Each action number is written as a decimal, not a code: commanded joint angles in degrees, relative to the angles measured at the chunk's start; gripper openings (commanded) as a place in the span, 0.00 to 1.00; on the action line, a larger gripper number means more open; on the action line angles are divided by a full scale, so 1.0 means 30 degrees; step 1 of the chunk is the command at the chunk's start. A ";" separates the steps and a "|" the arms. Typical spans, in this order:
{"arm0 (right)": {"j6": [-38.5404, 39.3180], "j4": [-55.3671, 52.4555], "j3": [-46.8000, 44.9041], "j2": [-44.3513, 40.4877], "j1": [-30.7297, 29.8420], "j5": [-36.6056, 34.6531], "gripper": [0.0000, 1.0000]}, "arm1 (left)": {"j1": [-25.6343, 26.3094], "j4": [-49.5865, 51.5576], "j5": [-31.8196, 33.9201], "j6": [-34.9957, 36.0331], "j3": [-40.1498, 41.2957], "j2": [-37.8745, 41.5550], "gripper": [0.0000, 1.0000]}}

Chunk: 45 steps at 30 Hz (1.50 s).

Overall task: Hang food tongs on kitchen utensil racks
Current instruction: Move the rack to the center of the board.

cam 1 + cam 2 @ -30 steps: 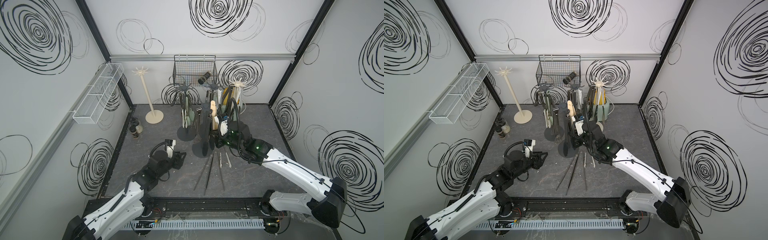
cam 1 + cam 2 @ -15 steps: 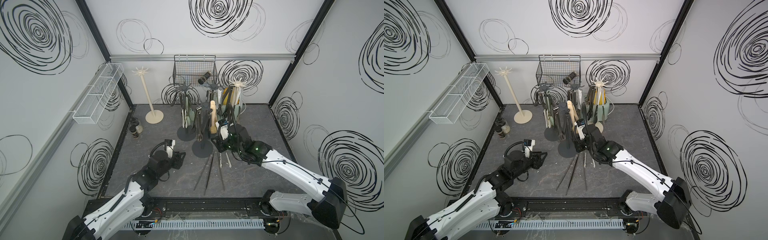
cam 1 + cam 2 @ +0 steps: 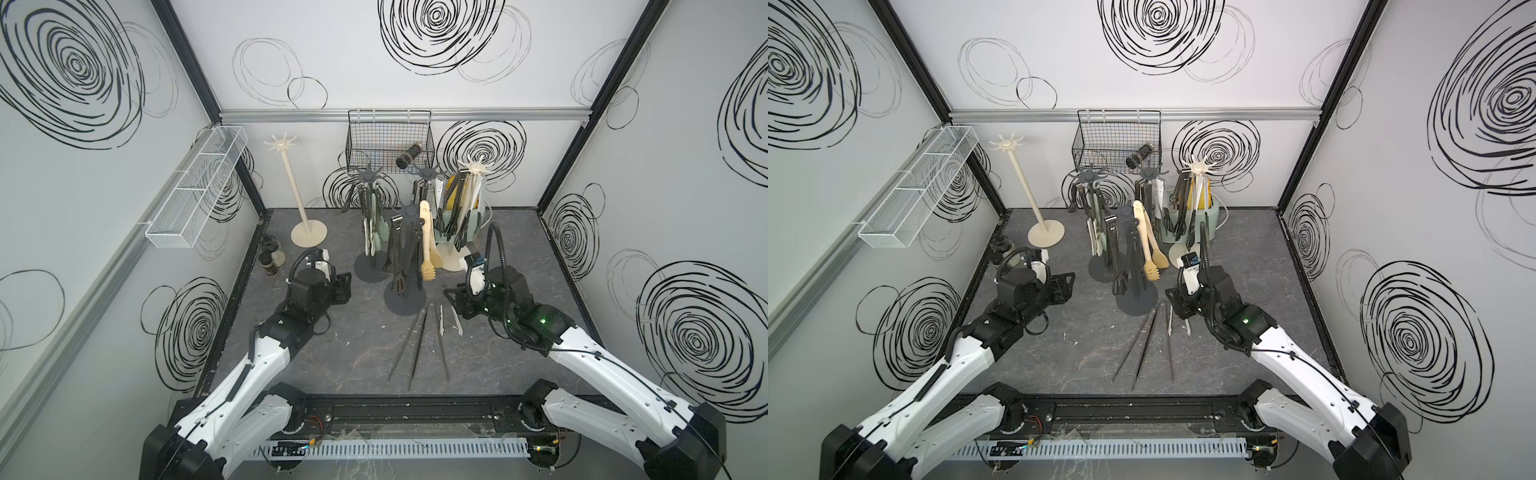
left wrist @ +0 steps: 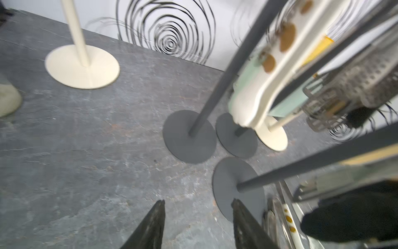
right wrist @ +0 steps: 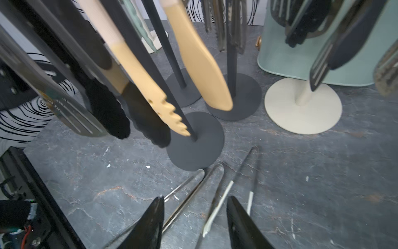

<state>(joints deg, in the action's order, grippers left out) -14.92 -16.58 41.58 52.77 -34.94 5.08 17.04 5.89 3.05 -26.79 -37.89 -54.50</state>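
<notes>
Five kitchen utensil racks stand at the back. The left cream rack (image 3: 291, 183) is bare. The near dark rack (image 3: 409, 214) carries black tongs and a wooden pair (image 3: 428, 249). The other racks (image 3: 368, 176) (image 3: 473, 166) hold several tongs. Three slim pairs lie loose on the floor: two dark pairs (image 3: 409, 349) and a white-tipped pair (image 3: 441, 328). My right gripper (image 3: 453, 299) hovers open and empty over their near-rack ends (image 5: 193, 196), with its fingertips apart (image 5: 193, 200). My left gripper (image 3: 343, 286) is open and empty beside the near rack's base (image 4: 226, 183).
A black wire basket (image 3: 390, 141) with a dark jar hangs on the back wall. A white mesh tray (image 3: 195, 191) is fixed to the left wall. Spice jars (image 3: 272, 262) stand at the left floor edge. A pale green container (image 3: 461, 220) sits behind the right cream rack.
My right gripper has come down and forward from the near dark rack's hanging tongs, and its jaws have opened. The left gripper has opened slightly wider.
</notes>
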 commanded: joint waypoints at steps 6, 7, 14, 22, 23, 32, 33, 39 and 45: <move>0.1147 0.1510 -0.1527 -0.1071 0.2730 0.3820 0.54 | -0.4507 -0.5821 0.0615 0.2313 -0.2547 -0.4308 0.60; 0.1268 0.1526 -0.1556 -0.1090 0.2907 0.4022 0.54 | -0.4943 -0.6727 0.0682 0.2634 -0.2751 -0.4970 0.63; 0.1671 0.1793 -0.1906 -0.1119 0.3887 0.4580 0.57 | -0.7145 -1.2589 -0.1715 0.5133 -0.4615 -0.9960 0.75; 0.1505 0.2528 -0.2039 -0.0097 0.4380 0.4456 0.58 | -0.8667 -1.4483 -0.3510 0.6573 -0.9488 -1.5795 0.76; 0.1477 0.2609 -0.2003 0.0035 0.4382 0.4359 0.59 | -0.8865 -1.4554 -0.3559 0.6592 -1.0145 -1.6379 0.75; 0.1109 0.3172 -0.1290 0.1903 0.4516 0.4162 0.60 | -0.9341 -1.3331 -0.5770 0.8519 -1.5575 -2.0675 0.75; 0.1056 0.3260 -0.1185 0.2124 0.4513 0.4242 0.60 | -0.9370 -1.3331 -0.5891 0.8706 -1.5910 -2.0985 0.75; 0.0907 0.3491 -0.0512 0.3604 0.4507 0.4991 0.60 | -0.9685 -1.2230 -0.6506 0.9213 -1.7728 -2.2461 0.75; 0.0741 0.3614 -0.0268 0.4432 0.4494 0.5041 0.60 | -0.9897 -1.1176 -0.7001 0.9630 -1.9713 -2.3870 0.71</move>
<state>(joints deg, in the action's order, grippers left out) -12.27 -7.01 39.11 65.49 -21.58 19.22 -11.84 -28.16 -16.01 -0.14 -93.86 -124.55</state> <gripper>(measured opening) 0.601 0.729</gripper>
